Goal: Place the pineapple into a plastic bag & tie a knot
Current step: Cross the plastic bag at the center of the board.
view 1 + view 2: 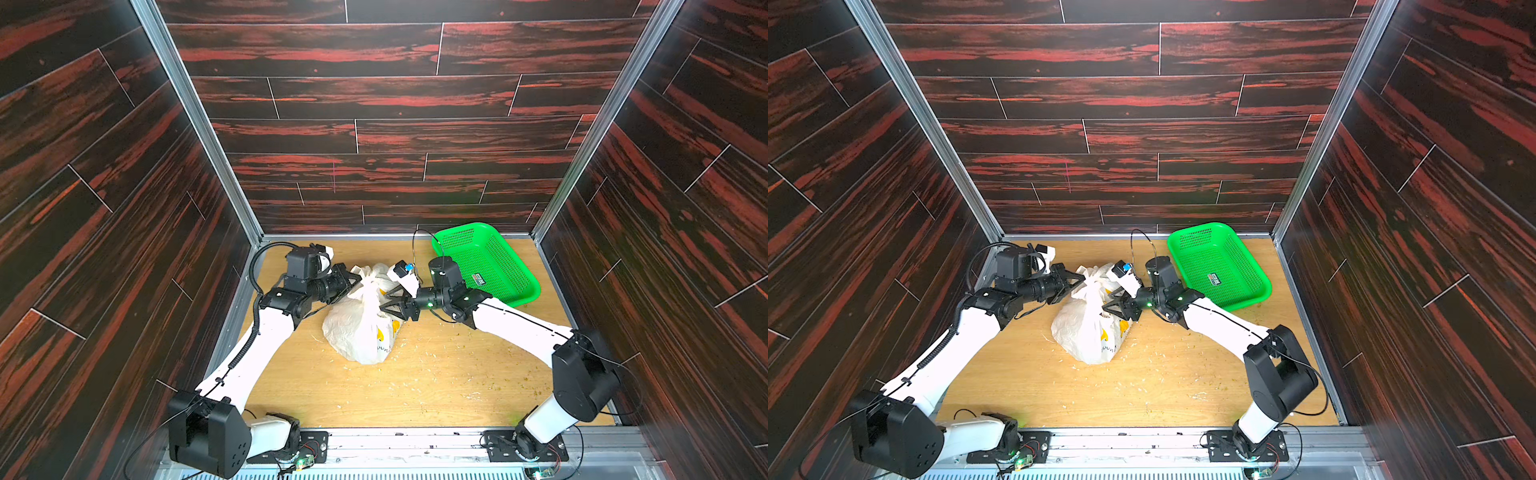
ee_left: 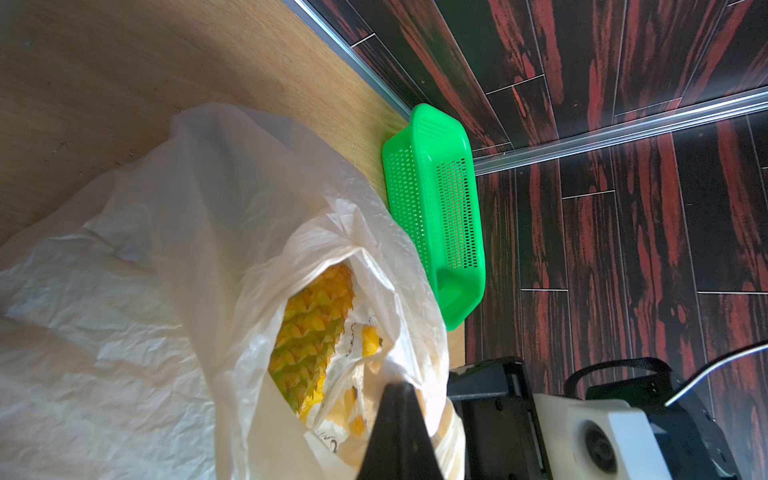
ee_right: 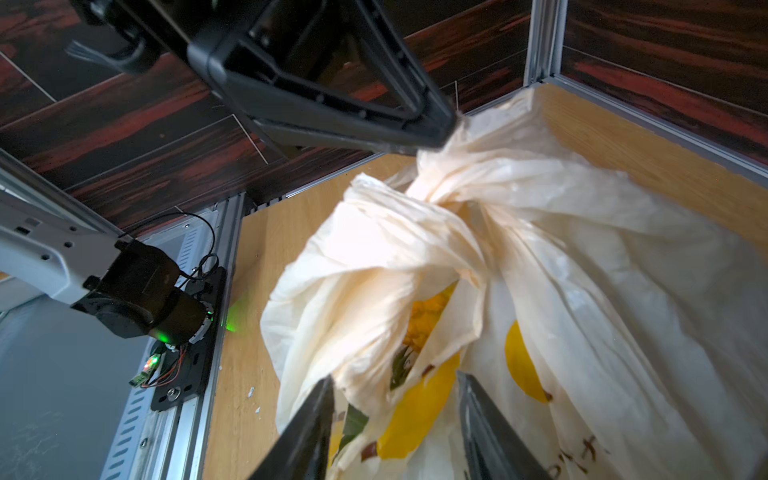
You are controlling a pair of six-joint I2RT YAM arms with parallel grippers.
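On the wooden table (image 1: 436,386), a white bag (image 1: 357,328) is set around the middle, left of a green basket (image 1: 486,262) at the far right. A pineapple (image 2: 311,328) is seen inside through a gap. A strap end just beyond the knot (image 3: 440,195) is pinched by the left gripper (image 3: 440,133). The jaws of the right gripper (image 3: 395,377) are spread about the bag's right side.
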